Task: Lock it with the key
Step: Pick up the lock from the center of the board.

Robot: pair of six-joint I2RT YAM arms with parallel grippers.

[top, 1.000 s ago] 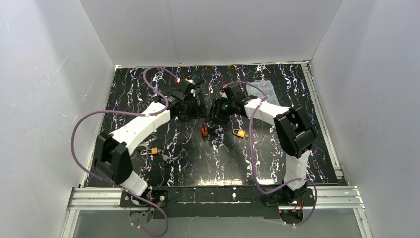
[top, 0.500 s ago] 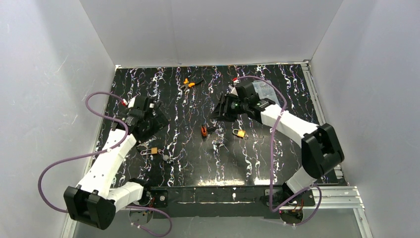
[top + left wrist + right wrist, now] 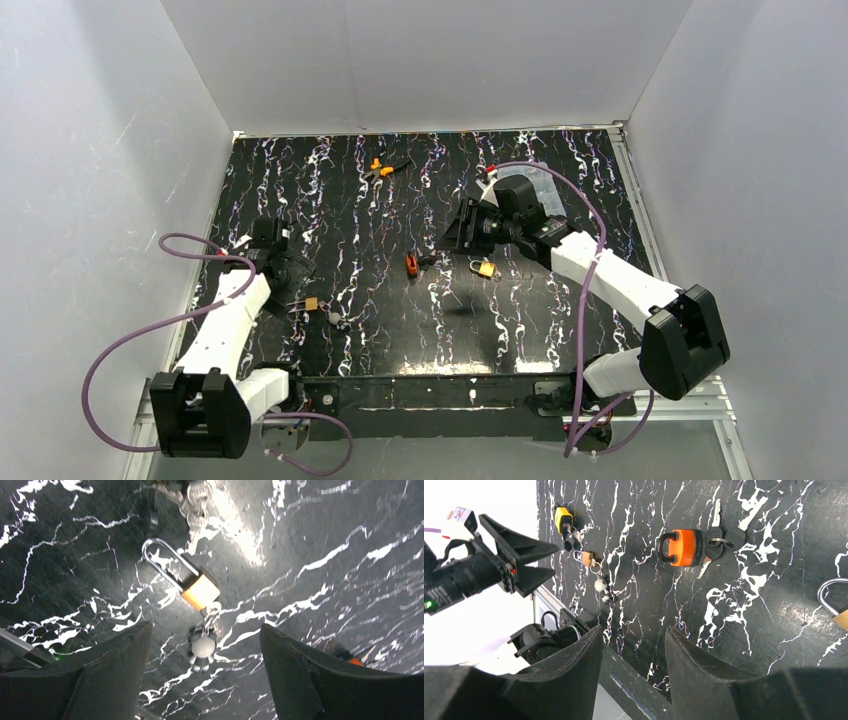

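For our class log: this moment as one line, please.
left gripper: open, above brass padlock | right gripper: open, near orange padlock | nothing held

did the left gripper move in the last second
Yes. The left gripper swung left and nearer, away from the orange padlock, to the small brass padlock.

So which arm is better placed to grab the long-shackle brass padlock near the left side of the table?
Left. The left tool hangs open directly over that brass padlock, which is framed in its wrist view. The right tool is well away, nearer the orange padlock.
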